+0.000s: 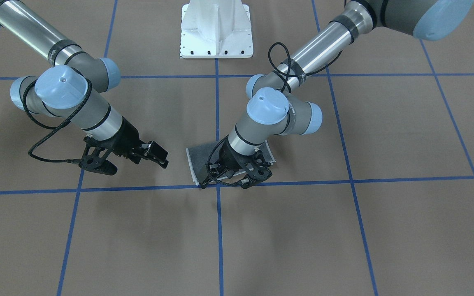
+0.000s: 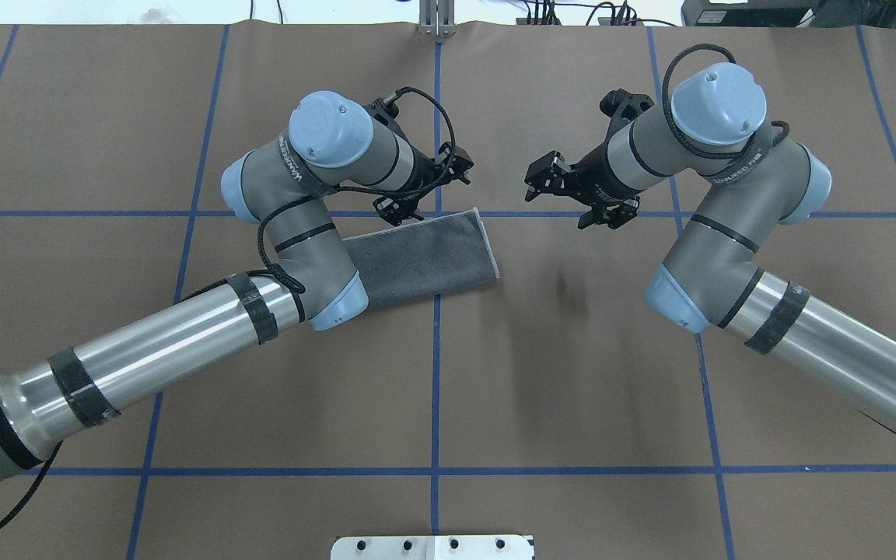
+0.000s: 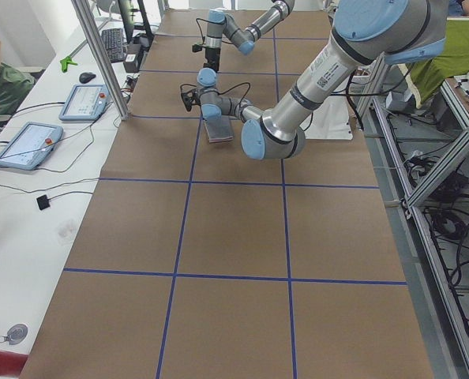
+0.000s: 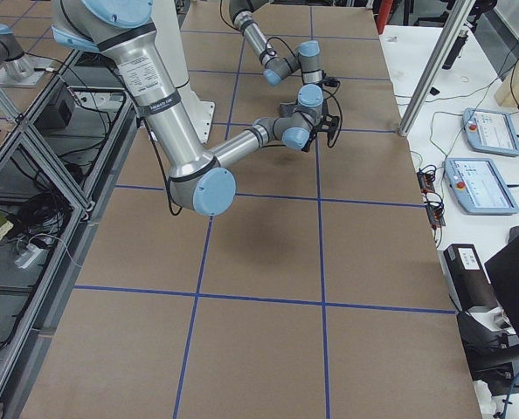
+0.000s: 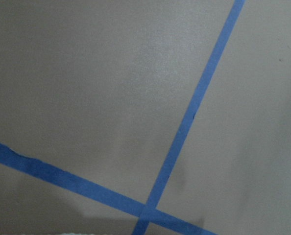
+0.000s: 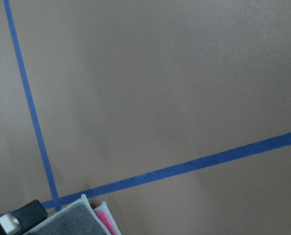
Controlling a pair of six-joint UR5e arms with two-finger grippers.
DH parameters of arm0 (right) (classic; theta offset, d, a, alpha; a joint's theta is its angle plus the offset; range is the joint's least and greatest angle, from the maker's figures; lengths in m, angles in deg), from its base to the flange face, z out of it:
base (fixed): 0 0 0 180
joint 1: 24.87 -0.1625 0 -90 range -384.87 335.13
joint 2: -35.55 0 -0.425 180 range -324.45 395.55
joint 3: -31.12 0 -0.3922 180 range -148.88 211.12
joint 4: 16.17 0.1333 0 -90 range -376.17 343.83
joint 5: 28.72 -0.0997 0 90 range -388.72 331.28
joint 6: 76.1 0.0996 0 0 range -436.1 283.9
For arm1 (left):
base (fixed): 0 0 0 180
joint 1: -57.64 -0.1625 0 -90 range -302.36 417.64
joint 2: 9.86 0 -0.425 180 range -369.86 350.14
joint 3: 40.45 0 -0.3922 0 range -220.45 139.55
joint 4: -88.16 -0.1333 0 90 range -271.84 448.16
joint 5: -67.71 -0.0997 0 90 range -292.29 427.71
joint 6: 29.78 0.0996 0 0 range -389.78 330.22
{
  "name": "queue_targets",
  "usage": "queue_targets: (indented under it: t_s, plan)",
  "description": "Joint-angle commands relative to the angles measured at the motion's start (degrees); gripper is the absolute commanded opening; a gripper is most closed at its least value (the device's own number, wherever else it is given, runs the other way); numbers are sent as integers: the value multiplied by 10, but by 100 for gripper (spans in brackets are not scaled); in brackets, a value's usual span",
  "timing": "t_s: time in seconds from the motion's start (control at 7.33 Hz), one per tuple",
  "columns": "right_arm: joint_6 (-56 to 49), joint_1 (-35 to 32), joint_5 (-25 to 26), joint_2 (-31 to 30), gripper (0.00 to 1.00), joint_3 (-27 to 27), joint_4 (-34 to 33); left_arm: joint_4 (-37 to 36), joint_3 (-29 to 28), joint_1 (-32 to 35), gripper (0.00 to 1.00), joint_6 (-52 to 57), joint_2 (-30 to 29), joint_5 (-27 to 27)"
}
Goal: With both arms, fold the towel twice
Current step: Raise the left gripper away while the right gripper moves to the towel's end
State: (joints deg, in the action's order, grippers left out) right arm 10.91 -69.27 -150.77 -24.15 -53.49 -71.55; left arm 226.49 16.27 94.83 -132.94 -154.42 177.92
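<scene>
The towel (image 2: 425, 260) lies folded, grey face up, on the tabletop (image 2: 572, 373), with the left claw (image 2: 423, 187) spread open at its far edge and the right claw (image 2: 572, 194) open, apart.

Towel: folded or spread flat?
Folded: the towel is a narrow grey strip, with pink peeking under its grey corner in the right wrist view. Fold count: cannot tell.

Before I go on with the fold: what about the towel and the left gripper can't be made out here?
- Overhead: the left arm covers the towel's end nearest it.
- Front-facing: the left gripper hides the towel's middle; contact with the cloth cannot be told.
- Right wrist: the frame's bottom edge cuts off all but one towel corner.
- Side views: towel too small for fold detail.
</scene>
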Motion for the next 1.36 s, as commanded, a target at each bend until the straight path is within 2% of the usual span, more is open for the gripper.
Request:
queue_targets:
  t_s: [0.0,0.27,0.55,0.68,1.23]
  plan:
    - [8,17,-4,0,99,0,-1,-1,6,30,100,3,-4,16]
    - [38,60,16,12,99,2,-7,-3,7,70,100,8,-2,61]
    - [43,64,18,39,99,15,-47,-3,16,104,100,16,3,119]
    - [56,66,19,61,99,41,-69,-3,17,107,100,17,7,121]
    - [57,70,20,90,97,84,-69,-3,16,113,100,32,9,122]
